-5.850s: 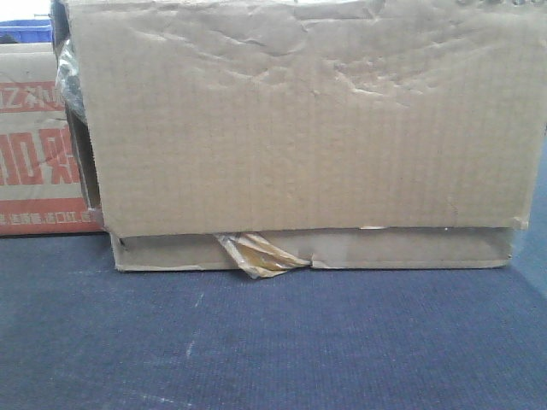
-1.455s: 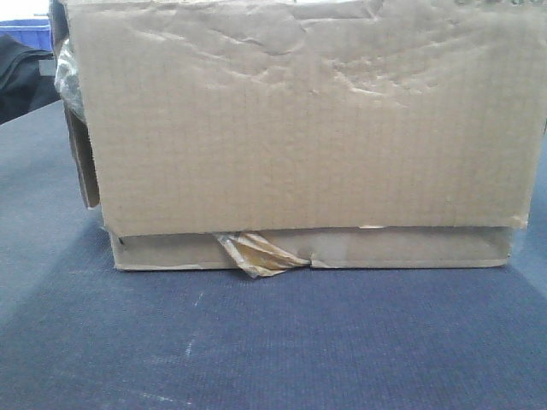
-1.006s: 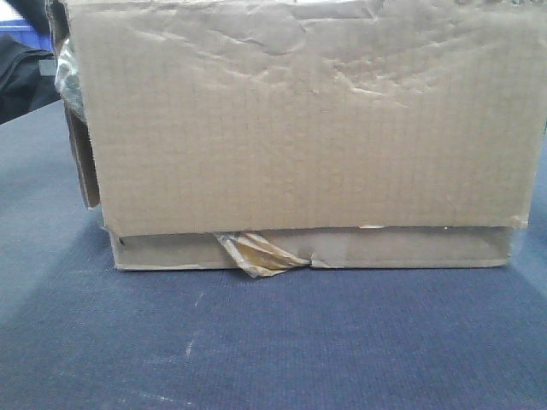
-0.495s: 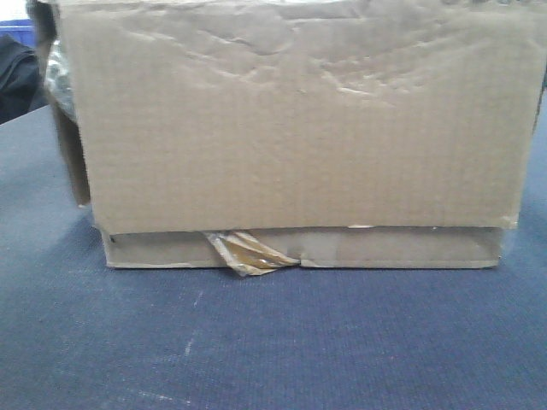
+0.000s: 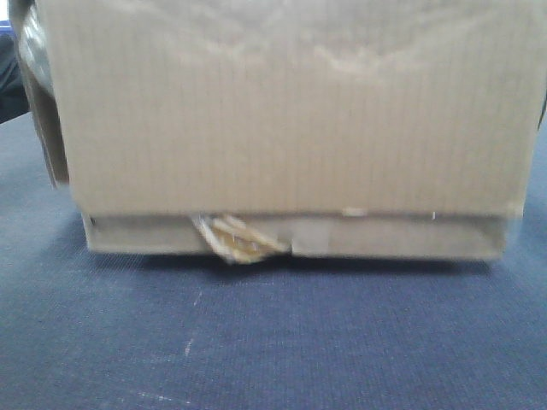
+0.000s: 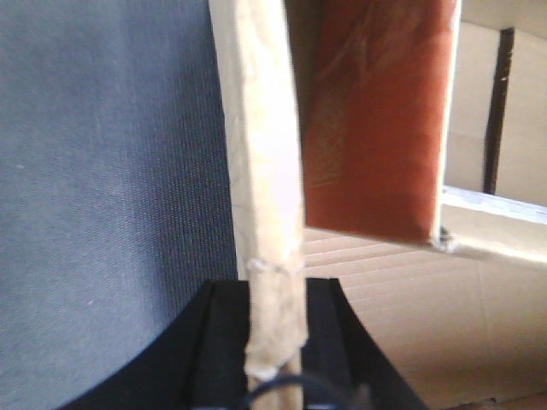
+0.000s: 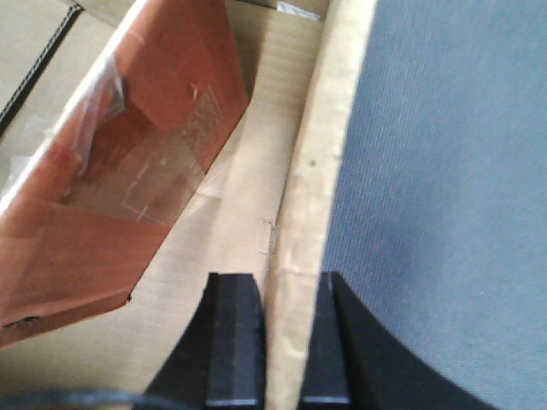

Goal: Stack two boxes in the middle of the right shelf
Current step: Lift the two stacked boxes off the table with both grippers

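The left hand [image 6: 273, 342] is pressed together on one upright side wall of the large cardboard box [image 5: 291, 120]. One black finger [image 6: 224, 350] lies outside the wall and the other inside. The right hand [image 7: 286, 342] pinches the opposite wall in the same way, with the wall edge running up between its fingers. A reddish-brown inner flap [image 6: 376, 120] stands inside the open box.

In the front view the box fills most of the frame. A lower cardboard band with crumpled tan tape [image 5: 235, 241] runs along its base. This band is part of the same box.

Compared with half a second ago, the box appears larger, blurred and shifted left. Its bottom edge sits higher and a dark shadow lies beneath it. The red-lettered box seen at the left 5.8 s ago is gone.

The surface is a blue-grey textured tabletop [image 5: 273, 342]. A dark shape [image 5: 8, 81] shows at the left edge.
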{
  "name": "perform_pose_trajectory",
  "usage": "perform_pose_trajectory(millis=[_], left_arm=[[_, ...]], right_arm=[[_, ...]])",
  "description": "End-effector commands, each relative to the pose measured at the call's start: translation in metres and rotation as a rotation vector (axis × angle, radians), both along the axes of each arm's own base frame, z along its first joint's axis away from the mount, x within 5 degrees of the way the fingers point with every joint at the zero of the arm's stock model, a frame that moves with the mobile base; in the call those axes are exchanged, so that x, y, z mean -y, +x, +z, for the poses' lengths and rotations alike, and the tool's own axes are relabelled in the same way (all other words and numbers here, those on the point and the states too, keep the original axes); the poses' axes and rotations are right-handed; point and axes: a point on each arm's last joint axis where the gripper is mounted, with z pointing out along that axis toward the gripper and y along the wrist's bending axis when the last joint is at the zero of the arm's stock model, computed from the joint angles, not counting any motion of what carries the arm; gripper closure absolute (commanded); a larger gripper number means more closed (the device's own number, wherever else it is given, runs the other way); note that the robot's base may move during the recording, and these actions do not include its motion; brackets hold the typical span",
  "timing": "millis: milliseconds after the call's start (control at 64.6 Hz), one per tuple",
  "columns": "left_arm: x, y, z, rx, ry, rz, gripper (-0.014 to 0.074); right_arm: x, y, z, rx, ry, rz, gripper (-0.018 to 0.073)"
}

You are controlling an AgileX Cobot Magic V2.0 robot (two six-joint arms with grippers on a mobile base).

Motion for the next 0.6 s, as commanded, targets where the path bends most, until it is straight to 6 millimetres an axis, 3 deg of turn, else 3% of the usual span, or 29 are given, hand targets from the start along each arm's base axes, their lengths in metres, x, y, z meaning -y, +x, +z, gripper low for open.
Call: perform_pose_trajectory(millis=[0, 356, 464, 588], left_arm=[[-0.009, -0.02, 0.034, 0.111, -0.01, 0.01, 0.0708], [-0.028, -0.08, 0.134, 0.427, -0.104, 0.015, 0.0708], [-0.032, -0.092, 0.155, 0.504, -0.129, 0.016, 0.0708], [-0.033, -0.097, 0.164, 0.538, -0.139, 0.017, 0.0708]], right_arm=[[0.008, -0.012, 0.024, 0.108, -0.017, -0.008, 0.0713], [0.018, -0.064, 0.128, 0.435, 0.092, -0.008, 0.0713], [0.02, -0.075, 0.148, 0.498, 0.122, -0.005, 0.0713], [0.02, -0.079, 0.153, 0.518, 0.13, -0.005, 0.0713]])
